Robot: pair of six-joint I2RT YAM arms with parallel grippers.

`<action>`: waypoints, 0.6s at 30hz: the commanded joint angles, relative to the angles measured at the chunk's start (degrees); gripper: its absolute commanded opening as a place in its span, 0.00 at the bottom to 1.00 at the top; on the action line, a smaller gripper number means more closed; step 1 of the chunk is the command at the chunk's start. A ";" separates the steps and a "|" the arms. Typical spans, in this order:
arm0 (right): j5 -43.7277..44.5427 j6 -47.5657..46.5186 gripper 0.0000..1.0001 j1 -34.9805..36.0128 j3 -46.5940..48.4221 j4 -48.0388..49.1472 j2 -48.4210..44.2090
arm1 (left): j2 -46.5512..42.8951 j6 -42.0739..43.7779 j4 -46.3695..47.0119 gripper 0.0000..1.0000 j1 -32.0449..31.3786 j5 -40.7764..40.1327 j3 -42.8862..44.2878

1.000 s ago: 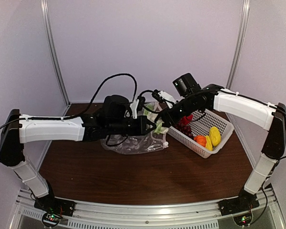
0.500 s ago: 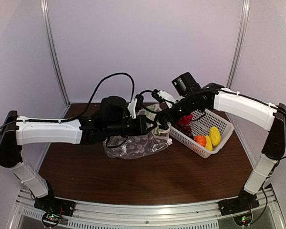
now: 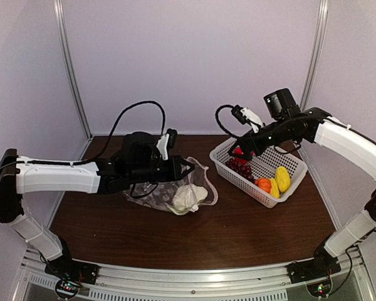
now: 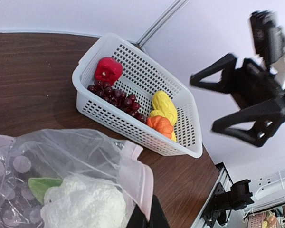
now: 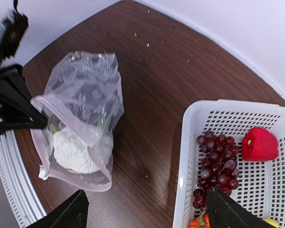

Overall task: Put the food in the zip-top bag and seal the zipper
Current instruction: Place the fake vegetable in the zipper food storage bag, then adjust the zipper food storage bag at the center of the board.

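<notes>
Scene: two robot arms reach over a dark wood tabletop [image 3: 194,238], seen from above and from both wrists.
Left hand [image 3: 188,167]: pinched shut on the mouth edge of the zip-top bag [image 3: 166,193], holding that edge up at the centre of the overhead view.
Right hand [image 3: 243,148]: fingers spread wide with nothing between them, hovering above the upper left end of the white mesh basket [image 3: 258,192].
Zip-top bag: clear and crinkly, lying left of centre on the tabletop, its mouth gaping toward the basket.
Zipper [image 4: 135,176]: a pale pinkish band round the open mouth, not pressed together.
Food in the bag: the white cauliflower [image 3: 187,197], just inside the mouth.
Food in the basket: the red pepper [image 5: 260,144], the dark grape bunch [image 5: 217,172], the orange piece [image 4: 160,126] and two yellow pieces [image 3: 282,179].
Deciding relation: the pepper and grapes lie almost straight below the empty right hand; the grape bunch's long axis runs along the basket wall nearest the bag.
Nearer arm: the right, judging by position; the left is occupied with the bag.
Next step, likely: drop onto the pepper or grapes, then carry it leftward to the bag's mouth.
Room: plain pale lilac walls [image 3: 194,56] with metal uprights in the corners.
</notes>
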 commanded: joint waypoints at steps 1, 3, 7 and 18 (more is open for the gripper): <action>-7.72 0.99 0.83 0.86 -6.47 2.26 3.82 | -1.94 0.80 6.18 0.00 0.36 -0.03 -0.88; -9.80 1.04 0.82 1.75 -7.84 2.99 4.64 | -2.37 -0.20 6.24 0.00 0.36 -1.14 -1.49; -8.53 1.38 0.81 3.47 -9.55 4.93 5.85 | -3.99 -1.62 10.03 0.00 0.39 -2.87 -4.31; -13.77 2.81 0.60 4.43 -6.43 7.04 15.67 | -4.52 -2.20 8.95 0.00 0.37 -2.83 -4.30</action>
